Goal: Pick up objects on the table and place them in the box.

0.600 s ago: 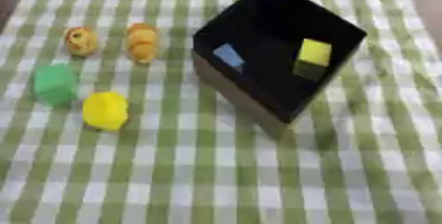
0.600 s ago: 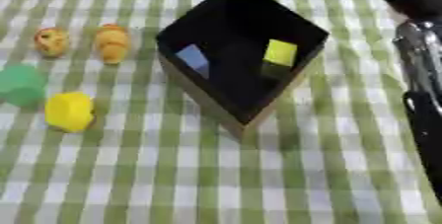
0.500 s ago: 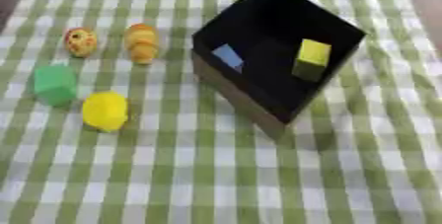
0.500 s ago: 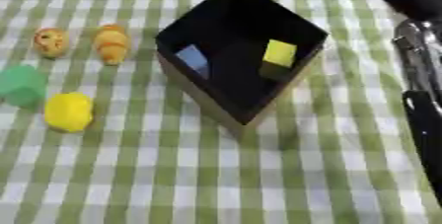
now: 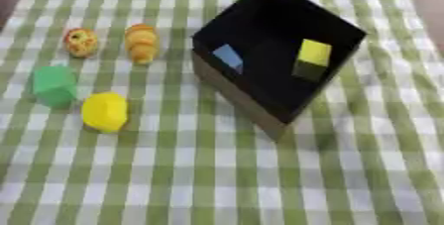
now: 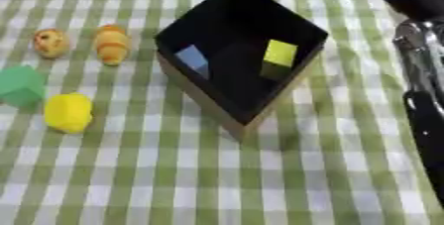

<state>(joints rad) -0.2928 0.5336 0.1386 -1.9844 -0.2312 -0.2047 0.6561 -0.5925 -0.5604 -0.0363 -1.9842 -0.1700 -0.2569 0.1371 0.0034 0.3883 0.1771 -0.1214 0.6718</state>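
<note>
Four pieces wait left of the box; two are already inside.

Working from the left, you have a green block [image 5: 54,85] nearest the cloth's edge, a speckled round piece [image 5: 81,42] above it, a yellow piece [image 5: 105,112] just beside the green one, and an orange ridged piece [image 5: 141,43] closest to the box [image 5: 239,97]. The box sits corner-on, holding a blue piece [image 5: 228,56] and a yellow cube [image 5: 314,52]. Neither hand shows, so I cannot tell their state; only the right arm [image 6: 423,65] stands along the right edge. Your left hand probably suits these best: take the orange piece first, lift clear of the near wall, and release over the bare middle. The checked cloth [image 5: 217,179] lies flat, with open room in front.
</note>
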